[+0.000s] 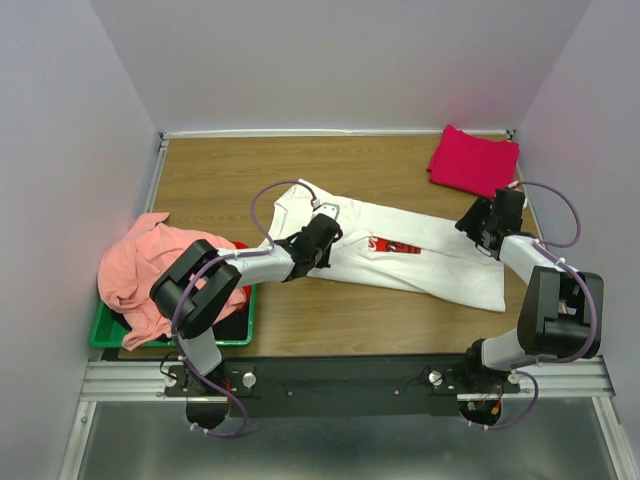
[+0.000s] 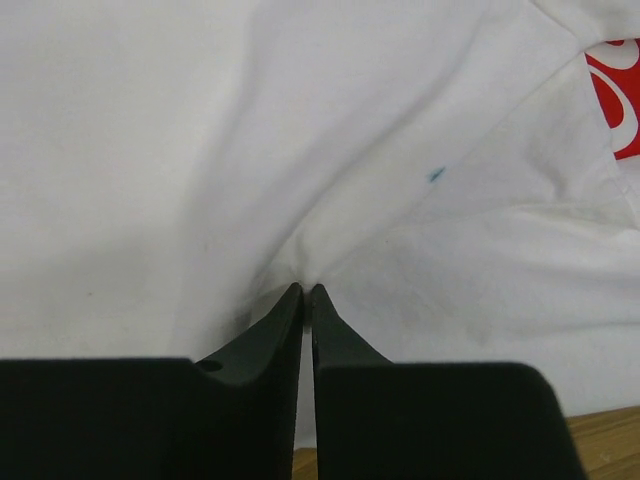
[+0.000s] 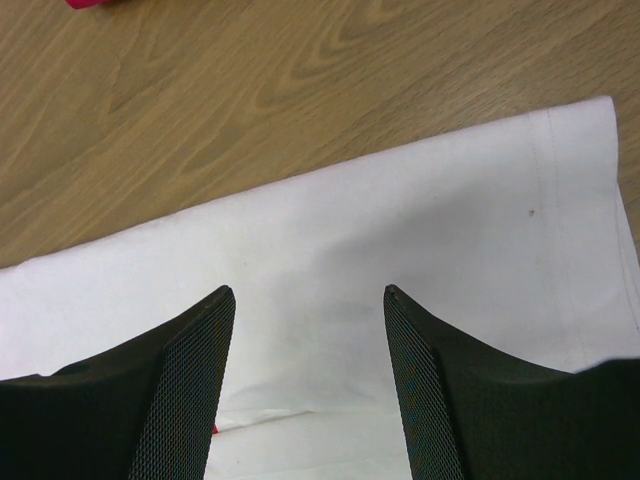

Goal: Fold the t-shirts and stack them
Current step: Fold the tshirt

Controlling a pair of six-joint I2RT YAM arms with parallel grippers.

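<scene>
The wooden table [image 1: 220,180] carries the large white t-shirt [image 1: 440,260], which lies spread across the middle of the top view, running from upper left to lower right with its red-and-white chest print [image 1: 398,246] facing up. It is flat and already folded lengthwise into a long strip, so the step in hand looks like a later fold of this tee.

At the left edge a salmon-pink t-shirt [image 1: 140,265] hangs crumpled over the green bin [image 1: 235,325]. At the upper right a magenta-red t-shirt [image 1: 472,160] lies folded, well apart from the white one.

The left arm reaches in low from lower left, its forearm crossing the near edge of the tee. The left gripper [image 2: 308,290] is pinched on the white cloth at the tee's upper-left end; creases fan out from the closed tips.

The right arm bends back over the right side of the table. The right gripper [image 3: 308,292] hovers with jaws apart above the straight hem at the tee's right end, holding nothing.

The next move probably calls for the right jaws to drop and take that hem, so both ends can be lifted and carried over together without the cloth bunching.
</scene>
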